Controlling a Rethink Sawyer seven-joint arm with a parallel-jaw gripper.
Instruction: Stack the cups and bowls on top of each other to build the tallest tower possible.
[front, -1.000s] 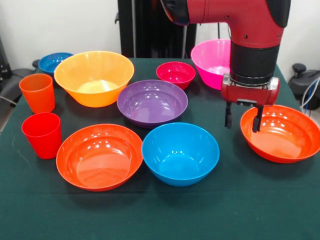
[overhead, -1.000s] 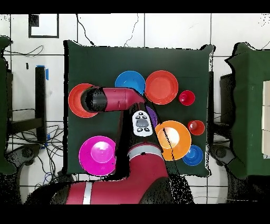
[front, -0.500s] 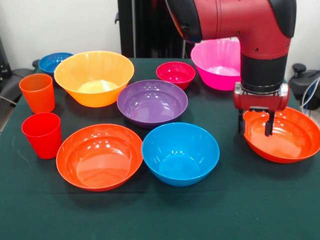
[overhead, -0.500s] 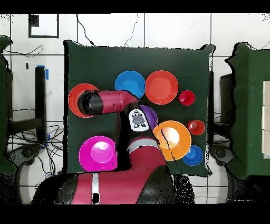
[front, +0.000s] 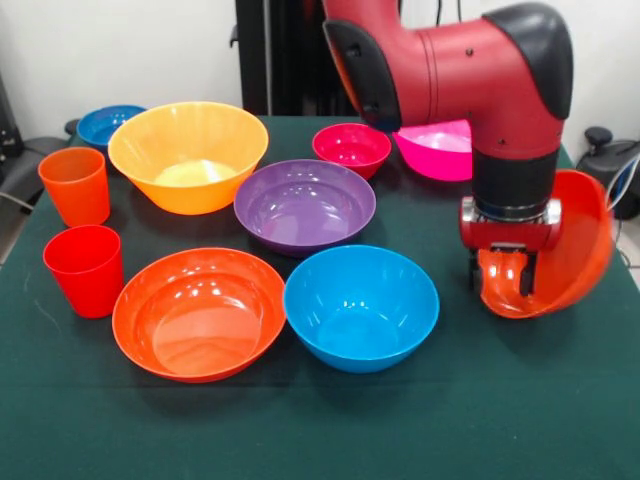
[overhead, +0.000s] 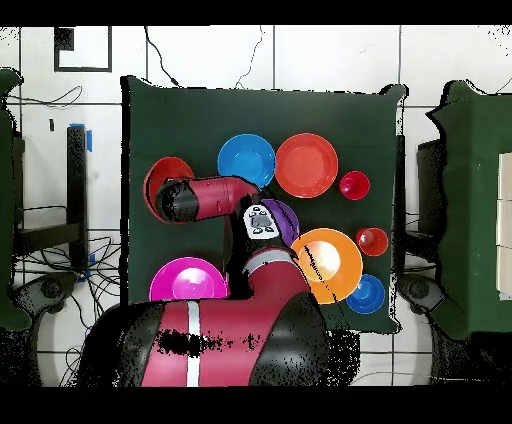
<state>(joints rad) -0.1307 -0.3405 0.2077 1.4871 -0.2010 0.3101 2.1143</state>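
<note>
Even, bright indoor light falls from above. Small white glints sit on the glossy insides of the medium blue bowl (front: 361, 307), the purple bowl (front: 305, 205) and the near red-orange bowl (front: 199, 313). Shadows on the dark green worktop (front: 320, 430) are soft and short, pooling just under the bowls. The front view is in focus throughout, and the white wall (front: 120, 50) behind reads slightly washed out.

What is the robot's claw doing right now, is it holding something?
Gripper: open, against the rim of the red-orange bowl, which is tipped up on its side.
</note>
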